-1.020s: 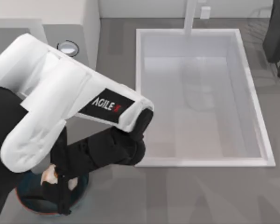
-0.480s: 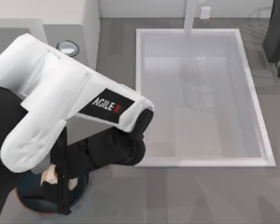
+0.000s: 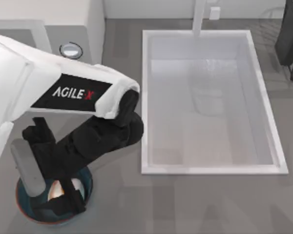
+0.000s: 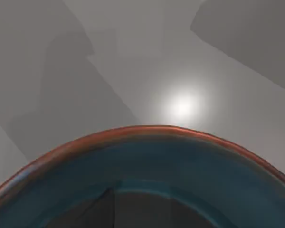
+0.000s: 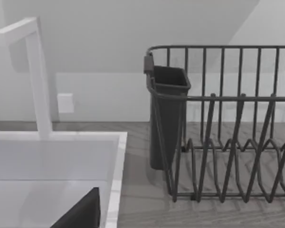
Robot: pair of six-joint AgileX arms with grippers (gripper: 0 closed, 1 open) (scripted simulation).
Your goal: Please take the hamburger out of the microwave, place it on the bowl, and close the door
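My left arm has swung: its white forearm now lies farther left and flatter across the worktop. The left hand has opened over the bowl, and the hamburger now sits inside it.

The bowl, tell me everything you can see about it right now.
The bowl is round and shallow, blue-teal with a thin brownish-orange rim and a dark inside. It sits upright on the grey table near the top view's lower left corner. The hamburger rests inside it, with the left gripper directly over it. The left wrist view shows its glossy rim close up.
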